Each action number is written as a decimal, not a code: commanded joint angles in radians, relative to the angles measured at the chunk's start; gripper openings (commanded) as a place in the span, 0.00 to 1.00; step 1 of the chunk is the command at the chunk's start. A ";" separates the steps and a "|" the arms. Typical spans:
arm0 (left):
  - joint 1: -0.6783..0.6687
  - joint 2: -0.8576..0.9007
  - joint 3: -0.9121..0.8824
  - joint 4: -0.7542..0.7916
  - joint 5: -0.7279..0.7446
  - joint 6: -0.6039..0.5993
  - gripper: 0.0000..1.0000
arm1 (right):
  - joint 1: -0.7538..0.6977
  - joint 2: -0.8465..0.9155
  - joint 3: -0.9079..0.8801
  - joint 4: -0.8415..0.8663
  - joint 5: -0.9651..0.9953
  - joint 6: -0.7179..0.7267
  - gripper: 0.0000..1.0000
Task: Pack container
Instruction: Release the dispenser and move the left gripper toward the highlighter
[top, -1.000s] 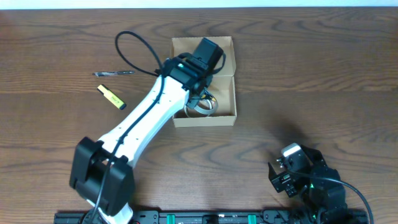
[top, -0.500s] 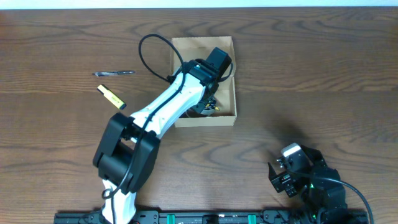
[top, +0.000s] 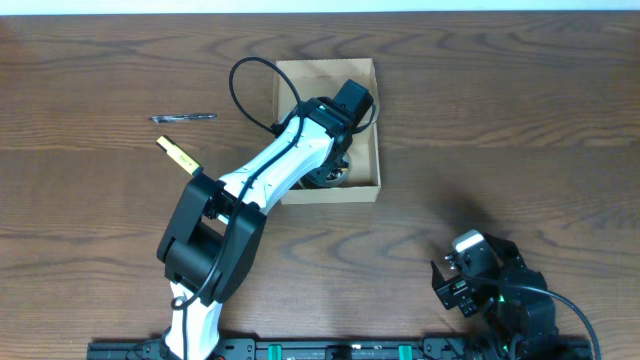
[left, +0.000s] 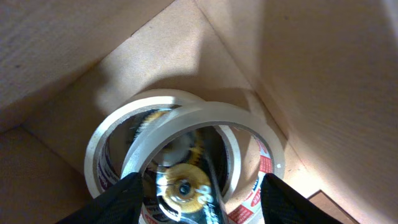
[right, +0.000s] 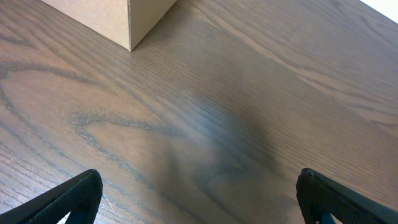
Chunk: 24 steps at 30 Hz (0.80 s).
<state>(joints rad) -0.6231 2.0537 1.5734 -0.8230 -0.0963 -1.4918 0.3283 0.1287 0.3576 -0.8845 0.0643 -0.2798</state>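
While left gripper (left: 202, 186) is down in box (top: 330, 192): step judged as letting go of the yellow part and backing out.
Box, place: on counter (top: 520, 120), at 12 o'clock from its middle; lid flap (top: 300, 78) lies open on the box's 12 o'clock side.
Left gripper, state: jaws spread, one finger on either side of the tape rolls (left: 186, 118). Reads as open. Cannot tell whether a finger touches the outer ring.
Right gripper (right: 199, 186), state: jaws wide apart, nothing between them, bare counter beneath. Sits at 5 o'clock from the box, well apart from it.
Doing it well (judgement): lift straight up before swinging away, so that no finger hooks a ring and drags it out. In the left wrist view the box wall at 3 o'clock is just beside the rolls, so avoid any sideways drift toward it.
Next items (judgement): pen (top: 183, 118) and marker (top: 172, 150), both on the counter at 9 o'clock from the box, on the left arm's side.
Count, boxes: 1.
Count, tape rolls: 2, overlapping, in a corner of the box.
Count, pens: 1.
Count, markers: 1, yellow, at 6 o'clock from the pen, its far end under the arm.
Count, unidentified: 1 yellow blurred part (left: 183, 186) seen through the rings.
Count, arms: 2.
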 joint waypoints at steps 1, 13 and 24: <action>0.002 0.000 0.019 0.014 -0.019 0.003 0.62 | -0.009 -0.004 -0.002 0.001 0.007 0.002 0.99; 0.168 -0.391 0.028 -0.043 -0.240 0.012 0.79 | -0.009 -0.004 -0.002 0.002 0.007 0.002 0.99; 0.643 -0.330 0.028 -0.140 -0.129 0.296 0.97 | -0.009 -0.004 -0.002 0.001 0.007 0.002 0.99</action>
<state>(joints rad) -0.0479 1.6627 1.6070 -0.9588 -0.2882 -1.3468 0.3283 0.1287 0.3576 -0.8845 0.0647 -0.2798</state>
